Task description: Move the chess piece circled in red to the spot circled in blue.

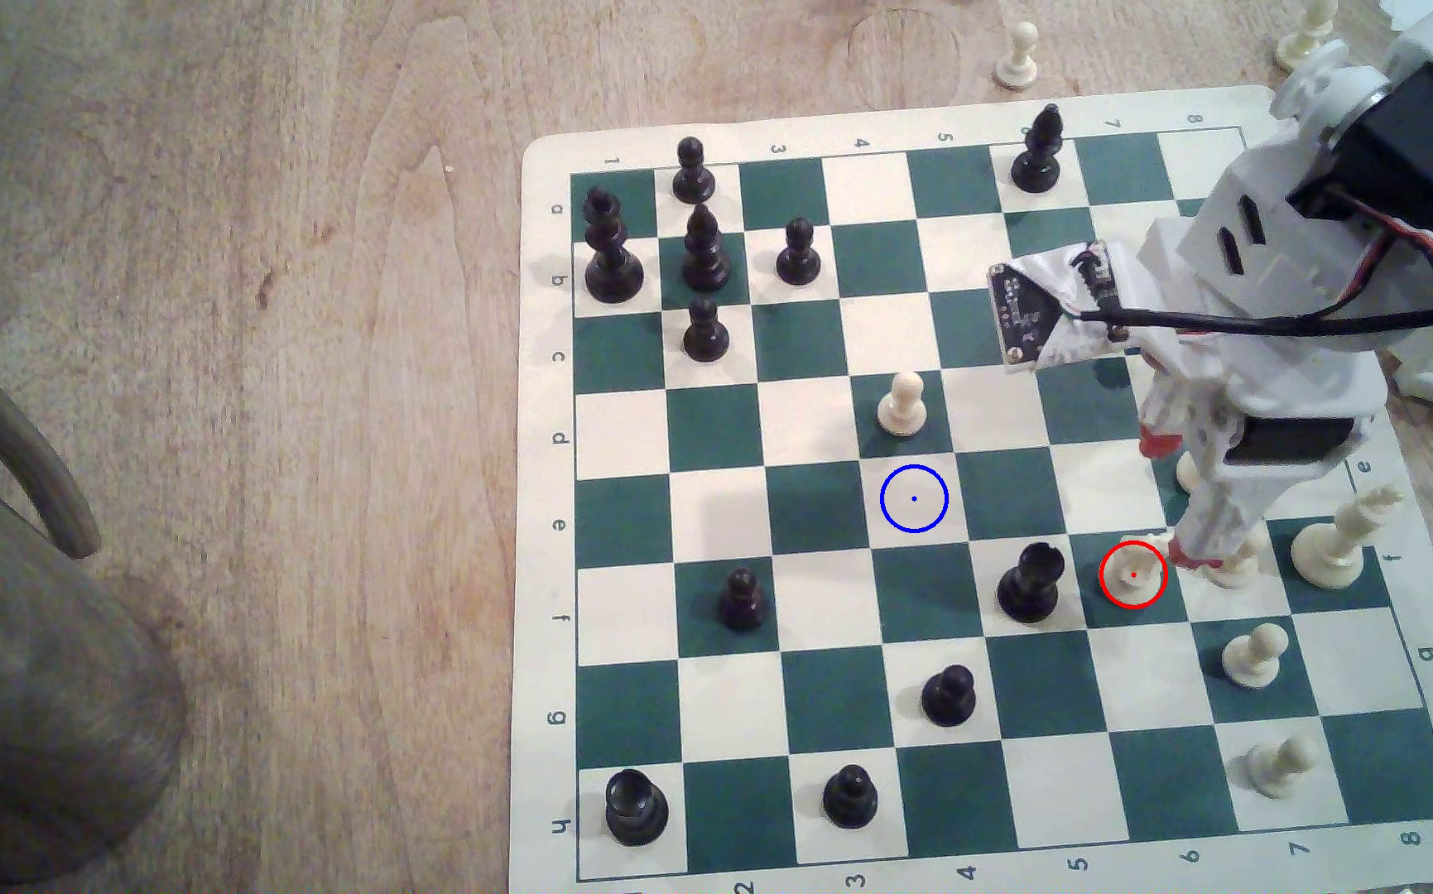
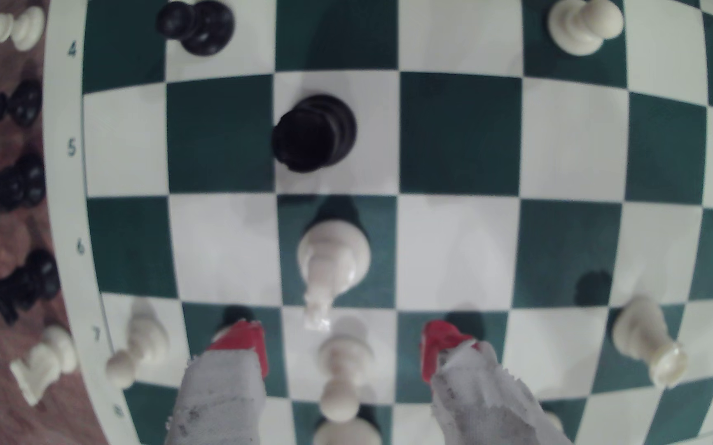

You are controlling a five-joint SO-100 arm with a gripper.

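My jaws (image 2: pixel 344 346) stand apart, red-tipped fingertips (image 2: pixel 241 342) low over the green-and-cream roll-up chess mat (image 1: pixel 549 550), clamped on nothing. The short cream-white plastic knight-like piece with the red ring (image 1: pixel 1132 574) stands upright on a dark green square by the mat's 5–6 files, toward the edge lettered f, and in the wrist view (image 2: pixel 332 261) it sits just ahead of the tips, not yet between them. A cream round-headed pawn (image 2: pixel 341 363) lies under the gap, so the approach is tight. A black plastic rook (image 1: pixel 1031 583) stands on the neighbouring square, on the way to the cream square with the blue ring and dot (image 1: pixel 914 498), which is bare. Judgement: reach phase; advance to straddle the knight, then lift clear of the rook.
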